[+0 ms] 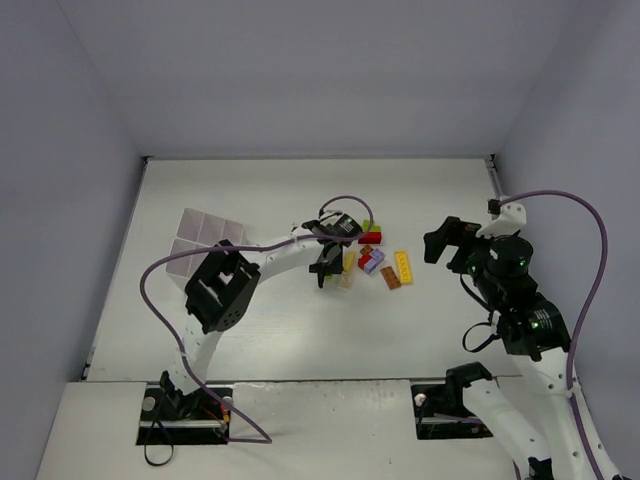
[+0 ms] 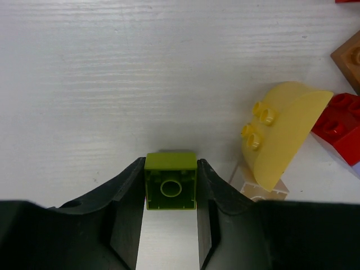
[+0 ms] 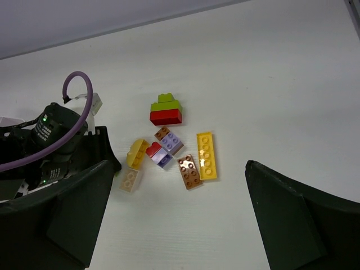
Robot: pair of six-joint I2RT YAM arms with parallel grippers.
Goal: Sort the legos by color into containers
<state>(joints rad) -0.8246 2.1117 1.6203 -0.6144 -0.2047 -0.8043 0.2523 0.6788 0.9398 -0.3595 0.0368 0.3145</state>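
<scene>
My left gripper [image 2: 171, 166] is shut on a small green lego [image 2: 171, 181], one finger pressed against each of its sides, down on the white table. In the top view the left gripper [image 1: 328, 268] sits at the left edge of the lego pile [image 1: 378, 260]. Right beside it lie a curved yellow lego [image 2: 281, 129], a beige one [image 2: 259, 190] and a red one [image 2: 337, 126]. The white tray of containers [image 1: 205, 240] lies to the left. My right gripper [image 3: 178, 164] hangs open to the right of the pile, holding nothing.
The pile also holds a green lego stacked on a red one [image 3: 166, 109], a red and lilac pair [image 3: 159, 154], a brown plate [image 3: 189, 171] and a long yellow plate [image 3: 206, 156]. Grey walls enclose the table [image 1: 300, 330].
</scene>
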